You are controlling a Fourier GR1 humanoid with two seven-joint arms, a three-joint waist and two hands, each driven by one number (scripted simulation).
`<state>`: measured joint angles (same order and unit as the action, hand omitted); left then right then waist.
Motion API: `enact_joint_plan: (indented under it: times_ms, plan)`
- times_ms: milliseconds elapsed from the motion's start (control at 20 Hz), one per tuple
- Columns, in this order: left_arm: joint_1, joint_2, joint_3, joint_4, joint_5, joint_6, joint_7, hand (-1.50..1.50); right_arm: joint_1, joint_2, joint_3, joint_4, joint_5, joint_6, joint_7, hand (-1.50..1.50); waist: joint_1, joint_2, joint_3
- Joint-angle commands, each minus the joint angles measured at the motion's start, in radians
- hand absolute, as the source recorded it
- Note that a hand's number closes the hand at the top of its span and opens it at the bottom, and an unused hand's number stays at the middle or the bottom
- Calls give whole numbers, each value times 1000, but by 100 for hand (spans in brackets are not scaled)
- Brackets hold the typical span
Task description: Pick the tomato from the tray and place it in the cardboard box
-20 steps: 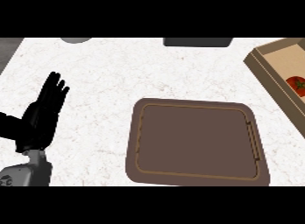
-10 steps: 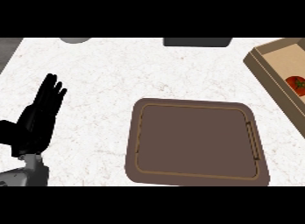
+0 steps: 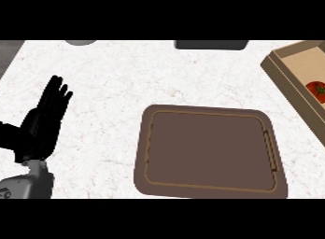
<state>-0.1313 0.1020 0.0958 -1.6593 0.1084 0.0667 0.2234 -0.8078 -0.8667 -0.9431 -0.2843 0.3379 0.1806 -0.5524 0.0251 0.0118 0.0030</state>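
Note:
A red tomato [image 3: 320, 90] lies inside the cardboard box [image 3: 286, 65] at the right edge of the head view. The brown tray [image 3: 211, 151] sits in the middle of the counter with nothing on it. My left hand [image 3: 39, 125] rests at the lower left, fingers straight and pointing up, holding nothing. It is well apart from both the tray and the box. My right hand does not show.
A dark grey object [image 3: 212, 44] sits at the counter's far edge, and a pale round item [image 3: 80, 42] is cut off at the top left. The counter's left edge [image 3: 1, 70] borders a dark floor.
My left forearm has hardly moved. The tomato, box and tray have not moved.

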Motion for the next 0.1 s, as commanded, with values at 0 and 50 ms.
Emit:
enact_joint_plan:
  times_ms: [0, 50]
  plan:
    - [33, -6, -3, 25, -6, -13, -48, 0, 65, -50, -4, 29, -31, 58, -33, -150, -4, -2, 0]
    - [-37, -18, -16, 51, -22, 10, -32, 0, 90, -55, -25, 40, -43, 59, -80, -150, -4, 3, 1]
